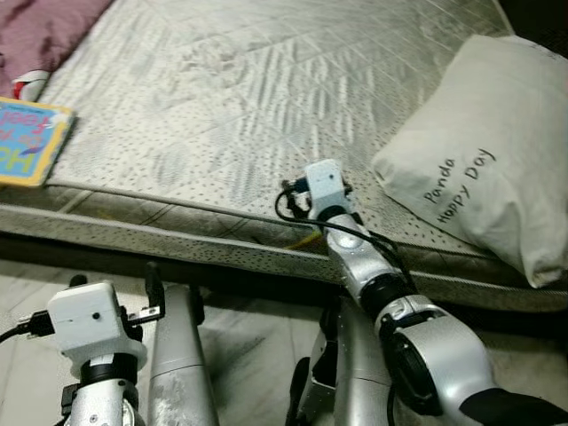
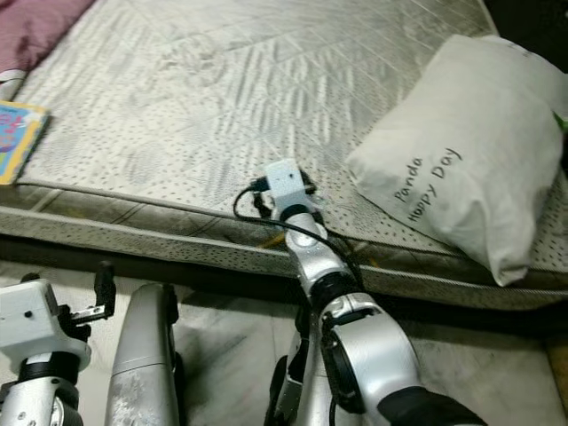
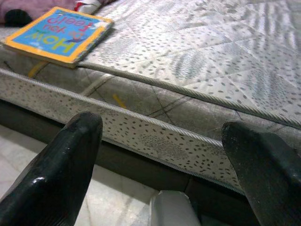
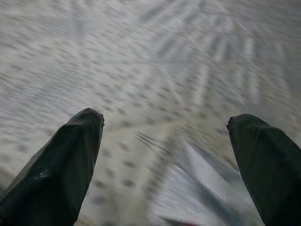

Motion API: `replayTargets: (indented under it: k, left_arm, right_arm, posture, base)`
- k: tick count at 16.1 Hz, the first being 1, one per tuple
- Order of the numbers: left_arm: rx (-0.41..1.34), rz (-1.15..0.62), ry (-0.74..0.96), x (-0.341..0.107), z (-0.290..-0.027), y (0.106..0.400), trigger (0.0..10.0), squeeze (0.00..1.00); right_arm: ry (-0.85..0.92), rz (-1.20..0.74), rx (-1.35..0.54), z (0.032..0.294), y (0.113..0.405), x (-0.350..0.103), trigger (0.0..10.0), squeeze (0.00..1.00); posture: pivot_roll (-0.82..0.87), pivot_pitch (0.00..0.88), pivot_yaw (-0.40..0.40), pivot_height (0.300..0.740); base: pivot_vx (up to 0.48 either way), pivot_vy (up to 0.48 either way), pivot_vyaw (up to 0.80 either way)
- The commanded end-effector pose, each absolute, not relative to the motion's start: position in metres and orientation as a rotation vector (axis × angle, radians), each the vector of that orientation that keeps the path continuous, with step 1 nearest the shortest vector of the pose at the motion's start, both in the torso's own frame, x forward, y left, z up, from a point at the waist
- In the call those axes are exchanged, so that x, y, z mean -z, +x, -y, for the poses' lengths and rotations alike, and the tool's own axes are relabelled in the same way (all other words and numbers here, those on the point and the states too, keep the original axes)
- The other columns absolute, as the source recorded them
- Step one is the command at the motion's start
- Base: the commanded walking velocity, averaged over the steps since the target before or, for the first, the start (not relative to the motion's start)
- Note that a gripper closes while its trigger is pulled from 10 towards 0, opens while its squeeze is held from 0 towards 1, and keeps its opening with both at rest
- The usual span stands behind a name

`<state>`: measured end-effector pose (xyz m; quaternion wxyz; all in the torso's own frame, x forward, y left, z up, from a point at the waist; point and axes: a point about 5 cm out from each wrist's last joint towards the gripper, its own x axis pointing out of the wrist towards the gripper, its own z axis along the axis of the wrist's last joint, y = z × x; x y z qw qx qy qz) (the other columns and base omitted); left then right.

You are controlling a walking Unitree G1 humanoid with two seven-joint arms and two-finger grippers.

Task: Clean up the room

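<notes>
A colourful children's book (image 1: 31, 138) lies at the left edge of the grey patterned mattress (image 1: 222, 106). A white pillow (image 1: 484, 151) with handwriting on it rests at the right. My right arm reaches over the mattress's front edge. Its gripper (image 4: 164, 117) is open just above the fabric, holding nothing, with a blurred pale shape (image 4: 202, 188) close under it. My left gripper (image 3: 164, 127) is open too, low in front of the mattress's side, and the book (image 3: 61, 33) lies further along that edge.
A pink blanket (image 1: 44, 31) covers the far left corner, with a small red and white item (image 1: 31, 84) beside the book. Pale tiled floor (image 1: 248, 346) runs along the front of the mattress, where my legs stand.
</notes>
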<state>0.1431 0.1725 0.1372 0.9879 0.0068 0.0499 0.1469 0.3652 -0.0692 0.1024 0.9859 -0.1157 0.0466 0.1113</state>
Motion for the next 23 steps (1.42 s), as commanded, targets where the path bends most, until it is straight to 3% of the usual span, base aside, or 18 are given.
replayTargets:
  k: [1,14,15,16,17,18,23]
  left_arm:
    - [-0.309,-0.106,0.028,-0.139,-0.173,0.138,10.0,0.00]
    - [-0.280,-0.184,0.004,-0.132,-0.160,0.123,10.0,0.00]
    - [-0.274,-0.191,-0.001,-0.132,-0.158,0.122,10.0,0.00]
    - [-0.271,-0.194,-0.004,-0.132,-0.157,0.122,10.0,0.00]
    - [-0.270,-0.197,-0.006,-0.132,-0.157,0.121,10.0,0.00]
    - [-0.267,-0.205,-0.009,-0.131,-0.157,0.119,10.0,0.00]
    - [-0.270,-0.223,-0.011,-0.131,-0.157,0.115,10.0,0.00]
  right_arm:
    - [-0.260,-0.140,-0.196,0.071,0.364,-0.096,10.0,0.00]
    - [-0.337,-0.231,-0.122,0.081,0.370,-0.094,10.0,0.00]
    - [-0.339,-0.242,-0.111,0.084,0.369,-0.091,8.6,0.00]
    - [-0.336,-0.243,-0.104,0.085,0.369,-0.091,6.4,0.00]
    - [-0.337,-0.242,-0.100,0.086,0.369,-0.091,2.0,0.00]
    - [-0.338,-0.244,-0.095,0.088,0.368,-0.090,0.0,0.00]
    - [-0.354,-0.261,-0.087,0.092,0.365,-0.084,0.0,0.00]
  posture:
    - [0.33,0.214,-0.150,0.533]
    - [0.28,0.275,-0.133,0.533]
    - [0.27,0.281,-0.128,0.533]
    - [0.27,0.283,-0.126,0.533]
    - [0.27,0.285,-0.123,0.533]
    - [0.26,0.289,-0.122,0.533]
    - [0.26,0.305,-0.124,0.533]
  base:
    - [0.000,0.000,0.00]
    - [0.000,0.000,0.00]
    - [0.000,0.000,0.00]
    - [0.000,0.000,0.00]
    - [0.000,0.000,0.00]
    - [0.000,0.000,0.00]
    - [0.000,0.000,0.00]
